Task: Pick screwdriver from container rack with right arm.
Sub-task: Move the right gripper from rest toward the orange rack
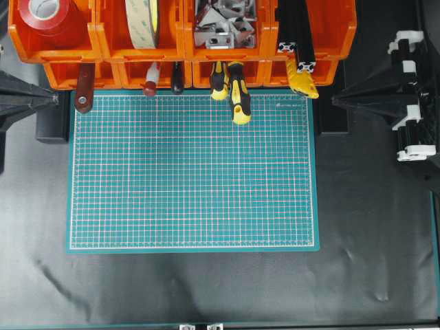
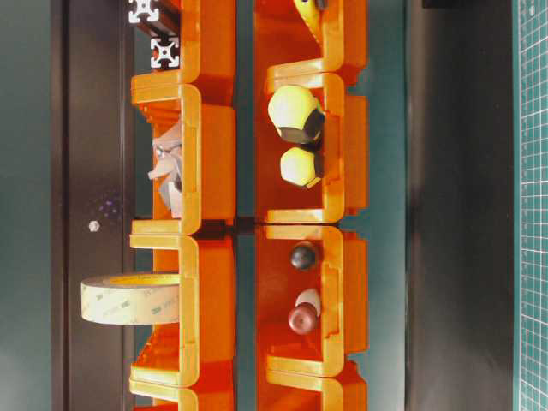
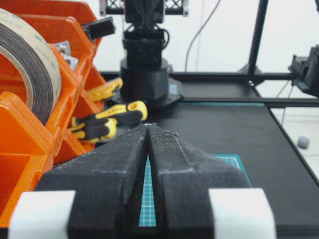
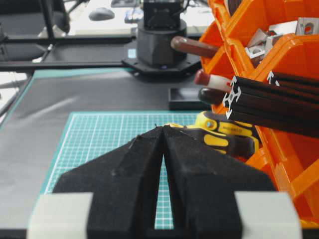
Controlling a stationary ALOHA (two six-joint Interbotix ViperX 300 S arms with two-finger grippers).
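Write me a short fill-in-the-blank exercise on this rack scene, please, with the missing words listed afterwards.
1. The rack bins are coloured ____.
2. The screwdriver handle sticks out over the ____ mat.
3. The right gripper has its jaws ____.
4. The tape roll in the upper left bin of the overhead view is ____.

Missing words: orange; green; shut; red
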